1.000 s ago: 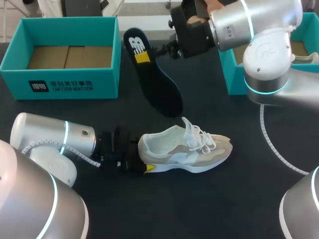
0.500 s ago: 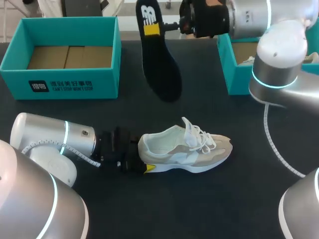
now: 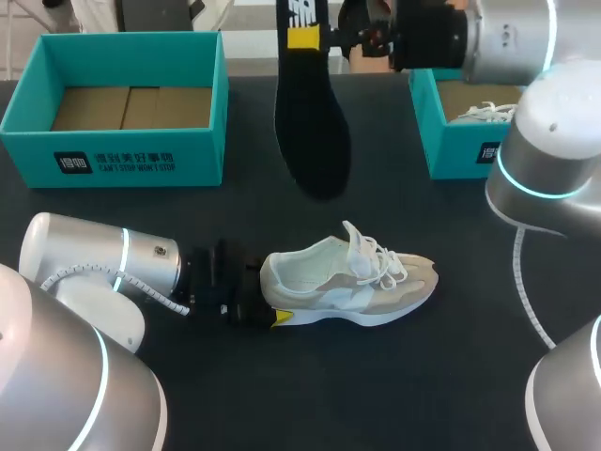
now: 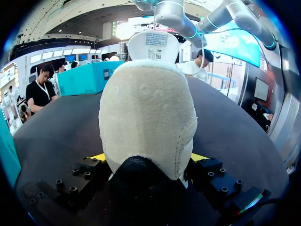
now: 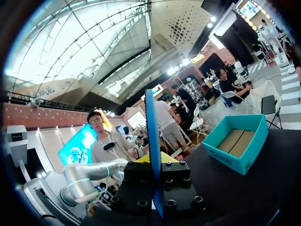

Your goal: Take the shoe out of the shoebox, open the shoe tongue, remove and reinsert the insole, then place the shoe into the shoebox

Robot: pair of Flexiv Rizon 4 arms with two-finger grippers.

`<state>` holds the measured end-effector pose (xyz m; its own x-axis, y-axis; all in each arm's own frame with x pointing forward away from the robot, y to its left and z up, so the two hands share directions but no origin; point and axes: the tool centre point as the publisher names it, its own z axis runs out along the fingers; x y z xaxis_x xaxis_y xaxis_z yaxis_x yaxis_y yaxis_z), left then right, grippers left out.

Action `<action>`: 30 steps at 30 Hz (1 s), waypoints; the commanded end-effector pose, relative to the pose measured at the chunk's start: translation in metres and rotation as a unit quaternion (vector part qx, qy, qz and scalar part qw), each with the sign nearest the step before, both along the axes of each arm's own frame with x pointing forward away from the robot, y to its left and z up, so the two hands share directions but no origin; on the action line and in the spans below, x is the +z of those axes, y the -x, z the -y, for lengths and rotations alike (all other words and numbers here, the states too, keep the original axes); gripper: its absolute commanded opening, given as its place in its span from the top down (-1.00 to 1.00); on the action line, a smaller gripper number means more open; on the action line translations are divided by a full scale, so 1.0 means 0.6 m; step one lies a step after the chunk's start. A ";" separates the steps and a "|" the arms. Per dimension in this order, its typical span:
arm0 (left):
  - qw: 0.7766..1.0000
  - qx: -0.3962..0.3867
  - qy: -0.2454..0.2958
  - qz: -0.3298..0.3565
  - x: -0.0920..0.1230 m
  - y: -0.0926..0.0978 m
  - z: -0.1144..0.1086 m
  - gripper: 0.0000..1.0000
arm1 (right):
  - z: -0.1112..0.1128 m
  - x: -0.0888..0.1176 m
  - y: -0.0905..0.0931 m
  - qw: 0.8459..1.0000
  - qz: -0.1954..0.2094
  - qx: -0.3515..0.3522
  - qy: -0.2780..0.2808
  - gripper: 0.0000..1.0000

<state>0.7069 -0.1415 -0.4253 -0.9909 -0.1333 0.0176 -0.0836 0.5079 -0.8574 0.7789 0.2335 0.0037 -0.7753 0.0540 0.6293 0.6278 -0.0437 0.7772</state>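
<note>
A white and beige shoe (image 3: pixel 362 282) stands upright on the black table, toe to the right. My left gripper (image 3: pixel 266 301) is set wide around its heel. In the left wrist view the heel (image 4: pixel 148 113) fills the gap and both yellow tips press its sides. My right gripper (image 3: pixel 331 39) is shut on the heel end of the dark insole (image 3: pixel 310 122), which hangs in the air above the table behind the shoe, with its toe end pointing down. From the right wrist the insole (image 5: pixel 150 122) is seen edge-on, a thin blue strip pinched in that gripper (image 5: pixel 153 162).
A teal shoebox (image 3: pixel 113 155) with a bare cardboard floor stands at the back left. A second teal box (image 3: pixel 451 141) at the back right holds another white shoe (image 3: pixel 488 113). My right arm's large joint (image 3: pixel 549 160) hangs over the table's right side.
My right arm has lifted the insole higher and carried it to the right, turning it nearly upright. The shoe and my left gripper have stayed put.
</note>
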 end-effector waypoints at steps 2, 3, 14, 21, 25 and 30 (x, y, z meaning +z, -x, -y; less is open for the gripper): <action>1.000 0.001 -0.002 0.000 -0.006 -0.002 -0.001 1.00 | 0.032 0.022 0.055 0.999 -0.027 -0.017 0.015 1.00; 1.000 0.001 -0.002 0.000 -0.006 -0.002 -0.001 1.00 | 0.032 0.024 0.058 0.999 -0.032 -0.017 0.012 1.00; 1.000 0.001 -0.002 0.000 -0.006 -0.002 -0.001 1.00 | 0.029 0.042 0.099 0.995 -0.101 -0.009 -0.005 1.00; 1.000 0.001 -0.002 0.000 -0.006 -0.002 -0.001 1.00 | 0.027 0.041 0.103 0.994 -0.109 0.001 -0.004 1.00; 1.000 0.001 -0.002 0.000 -0.006 -0.002 -0.001 1.00 | 0.027 0.041 0.103 0.994 -0.109 0.001 -0.004 1.00; 1.000 0.001 -0.002 0.000 -0.006 -0.002 -0.001 1.00 | 0.027 0.041 0.103 0.994 -0.109 0.001 -0.004 1.00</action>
<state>0.7069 -0.1415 -0.4253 -0.9909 -0.1332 0.0176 -0.0835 0.5079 -0.8574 0.7167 0.2147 0.0285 -0.6215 0.0444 0.7821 0.7807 -0.0472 0.6231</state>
